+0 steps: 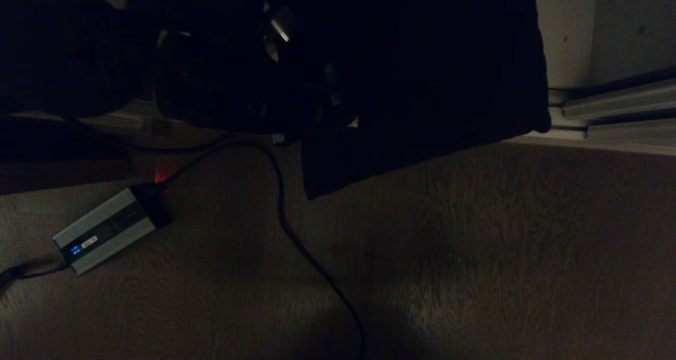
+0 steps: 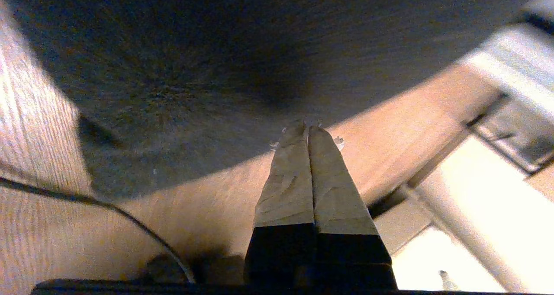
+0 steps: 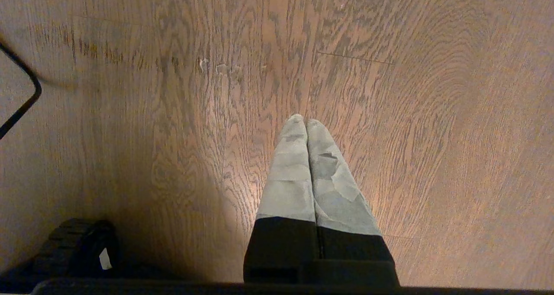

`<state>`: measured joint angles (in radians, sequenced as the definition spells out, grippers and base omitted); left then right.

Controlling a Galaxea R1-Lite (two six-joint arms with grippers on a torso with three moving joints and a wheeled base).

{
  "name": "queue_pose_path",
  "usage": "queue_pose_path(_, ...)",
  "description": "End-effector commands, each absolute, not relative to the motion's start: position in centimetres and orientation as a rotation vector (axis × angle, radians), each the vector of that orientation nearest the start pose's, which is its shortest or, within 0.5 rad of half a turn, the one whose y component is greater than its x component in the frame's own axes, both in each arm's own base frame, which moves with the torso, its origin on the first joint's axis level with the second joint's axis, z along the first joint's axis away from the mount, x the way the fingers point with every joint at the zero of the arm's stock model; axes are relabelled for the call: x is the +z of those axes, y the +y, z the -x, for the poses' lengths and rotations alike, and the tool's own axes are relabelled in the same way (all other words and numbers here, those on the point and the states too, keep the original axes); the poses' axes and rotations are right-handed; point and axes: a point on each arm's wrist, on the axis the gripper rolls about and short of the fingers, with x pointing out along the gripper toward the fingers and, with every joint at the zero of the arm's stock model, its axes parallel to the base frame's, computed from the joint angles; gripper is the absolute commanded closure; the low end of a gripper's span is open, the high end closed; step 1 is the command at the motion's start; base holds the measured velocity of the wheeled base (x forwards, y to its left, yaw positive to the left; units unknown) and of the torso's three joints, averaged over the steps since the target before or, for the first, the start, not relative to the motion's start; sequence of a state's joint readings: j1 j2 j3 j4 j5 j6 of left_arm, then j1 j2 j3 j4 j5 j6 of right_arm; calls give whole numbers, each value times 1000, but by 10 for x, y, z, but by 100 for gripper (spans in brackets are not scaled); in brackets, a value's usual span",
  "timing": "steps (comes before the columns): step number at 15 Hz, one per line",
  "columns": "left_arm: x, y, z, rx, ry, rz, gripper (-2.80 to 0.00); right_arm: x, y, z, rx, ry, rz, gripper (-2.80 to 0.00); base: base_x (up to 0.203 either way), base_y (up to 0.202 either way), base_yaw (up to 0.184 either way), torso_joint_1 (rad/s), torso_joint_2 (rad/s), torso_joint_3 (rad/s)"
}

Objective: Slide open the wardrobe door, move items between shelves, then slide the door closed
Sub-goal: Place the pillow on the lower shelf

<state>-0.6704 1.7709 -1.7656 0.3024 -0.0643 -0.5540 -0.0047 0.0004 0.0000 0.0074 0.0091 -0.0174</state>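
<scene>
Dim room, robot bent low over wood-grain floor (image 1: 475, 254). Left gripper (image 2: 308, 128) points down at the boards, fingers (image 2: 288, 174) clenched tip to tip w/ nothing between them; only a few clear scraps show at the tips. A broad dark fuzzy shape hangs just ahead of it. To one side in the left wrist view run the ribbed metal floor track (image 2: 515, 65) and, beyond it, a bright off-white board (image 2: 476, 200), both blurred.

Head view is mostly blocked at top by the left arm (image 1: 237, 85), a black mass w/ one metal glint. Next to it, centre to right, hangs a big flat dark shape (image 1: 422, 85) w/ one corner low over the floor. It's too dark to read any pattern, so can't tell if it is the cushion or what carries it. At far right the track (image 1: 618, 104) runs along the floor edge. Above it stands a pale grey panel (image 1: 634, 27), poss. the sliding wardrobe door, beside a lighter wall strip.

On the floor at left: small silver box (image 1: 105, 228) w/ blue lights, black cable (image 1: 296, 238) snaking from it toward the bottom edge.

Right gripper (image 3: 306, 121) is parked, aimed at a slant down at bare floor, fingers (image 3: 290, 169) pressed together, grasping nothing.
</scene>
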Motion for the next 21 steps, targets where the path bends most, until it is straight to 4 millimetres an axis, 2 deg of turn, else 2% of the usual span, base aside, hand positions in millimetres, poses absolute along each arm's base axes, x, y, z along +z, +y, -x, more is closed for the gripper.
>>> queue_pose_path(1, 301, -231, -290, -584, 574, 400, 0, 73, 0, 23, 5, 10, 18, 0, 0, 0, 0, 0, 0, 0)
queue_pose_path(3, 306, -239, -307, -538, 444, 427, 0, 73, 0, 23, 5, 11, 18, 0, 0, 0, 0, 0, 0, 0)
queue_pose_path(6, 324, -242, -318, -457, 181, 386, 0, 74, 0, 23, 5, 9, 18, 0, 0, 0, 0, 0, 0, 0)
queue_pose_path(10, 357, -238, -316, -357, -178, 300, 0, 74, 0, 23, 5, 9, 17, 0, 0, 0, 0, 0, 0, 0)
queue_pose_path(13, 373, -234, -312, -297, -364, 221, 0, 74, 0, 23, 5, 9, 18, 0, 0, 0, 0, 0, 0, 0)
queue_pose_path(15, 386, -228, -307, -254, -492, 243, 0, 74, 0, 23, 5, 9, 17, 0, 0, 0, 0, 0, 0, 0)
queue_pose_path(17, 402, -215, -287, -248, -541, 263, 0, 73, 0, 23, 5, 11, 18, 0, 0, 0, 0, 0, 0, 0)
queue_pose_path(19, 421, -207, -250, -306, -542, 294, 0, 74, 0, 23, 5, 9, 18, 0, 0, 0, 0, 0, 0, 0)
queue_pose_path(21, 428, -209, -211, -432, -424, 347, 0, 74, 0, 23, 5, 10, 18, 0, 0, 0, 0, 0, 0, 0)
